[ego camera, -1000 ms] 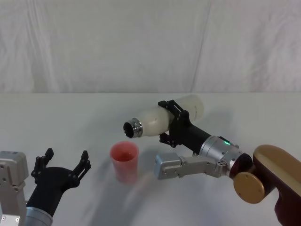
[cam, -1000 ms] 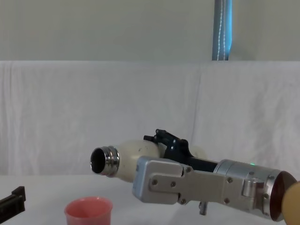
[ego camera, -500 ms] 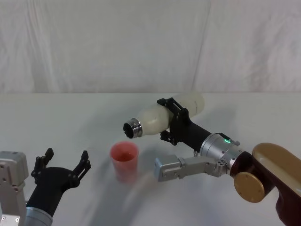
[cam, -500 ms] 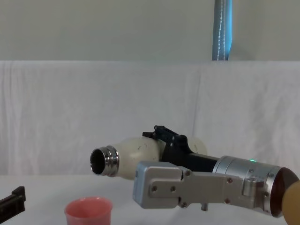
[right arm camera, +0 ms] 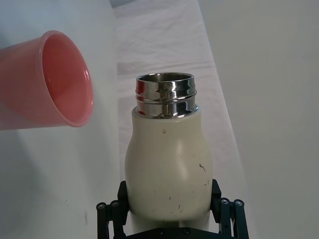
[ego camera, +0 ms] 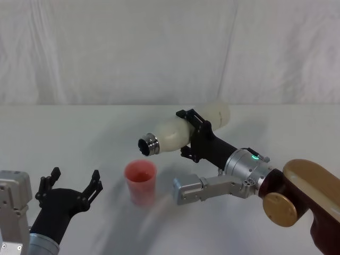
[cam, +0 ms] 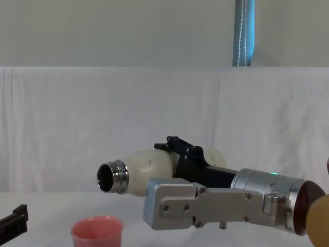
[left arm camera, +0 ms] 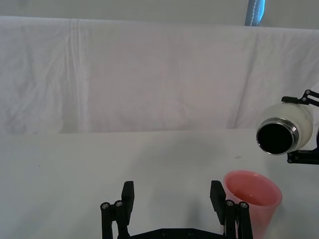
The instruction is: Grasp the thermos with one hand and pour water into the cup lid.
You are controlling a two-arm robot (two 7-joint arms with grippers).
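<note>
Landmark: the cup lid, upright on the white table. The thermos lies near horizontal in the air above and to the right of the cup lid; its open steel neck points toward the cup lid, slightly down, mouth already over the right side of the rim as seen from the head; no water visible. The right gripper clamps the thermos across its middle, one finger on each side (hold looks square in the wrist view). The left gripper rests left of the cup lid, jaws spread wide and empty.

Handling, judged: thermos rigid, matte wall likely grips fairly well; weight shifts toward the neck as it tips, so a mid-to-lower body hold suits. Cup lid thin plastic, light; probably tips if bumped.
</note>
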